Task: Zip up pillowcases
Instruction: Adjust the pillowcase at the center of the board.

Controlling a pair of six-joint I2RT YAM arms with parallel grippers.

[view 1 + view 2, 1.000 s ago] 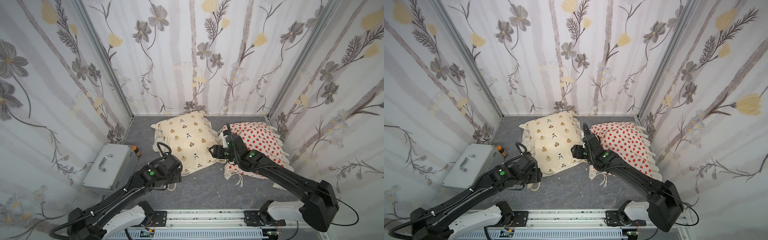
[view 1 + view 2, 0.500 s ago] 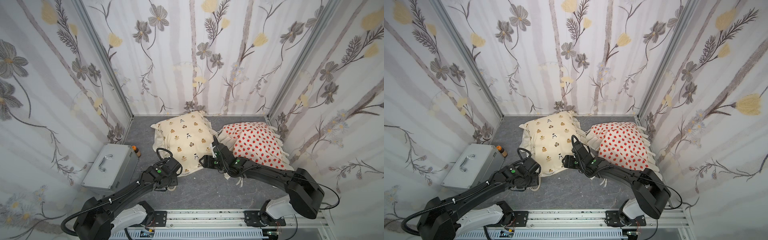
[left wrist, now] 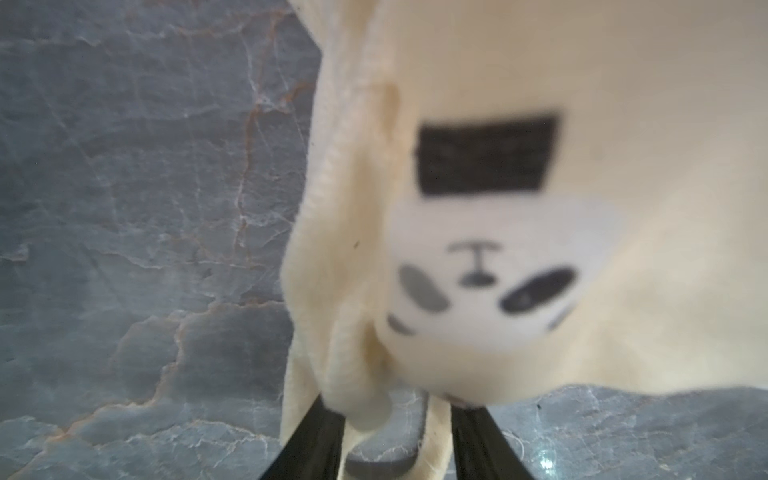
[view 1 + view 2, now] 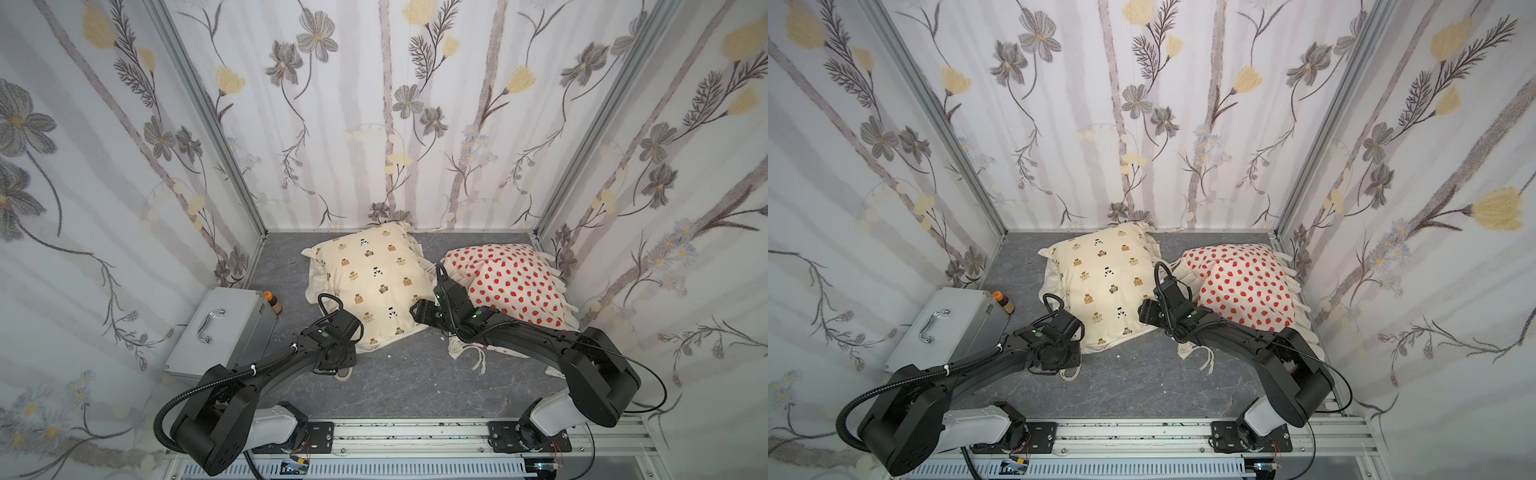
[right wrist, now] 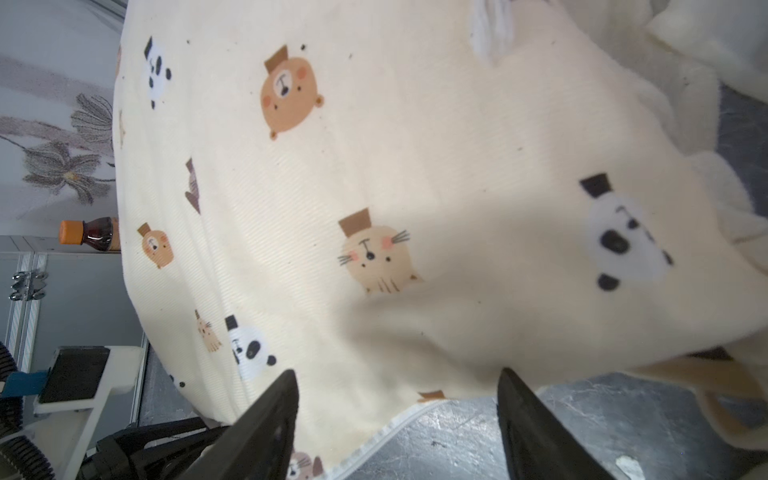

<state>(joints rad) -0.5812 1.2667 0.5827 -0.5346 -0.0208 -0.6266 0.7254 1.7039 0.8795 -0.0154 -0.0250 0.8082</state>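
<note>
Both pillowcases (image 4: 374, 282) (image 4: 511, 282) lie on a grey marbled floor (image 4: 395, 386) within floral-papered walls (image 4: 353, 124).

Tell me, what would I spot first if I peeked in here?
Two puffy pillowcases lie at the back: the cream bear pillowcase and, beside it, the red strawberry pillowcase. The black left arm and right arm both reach to the bear one's near edge. A silver case sits by the left arm.
</note>
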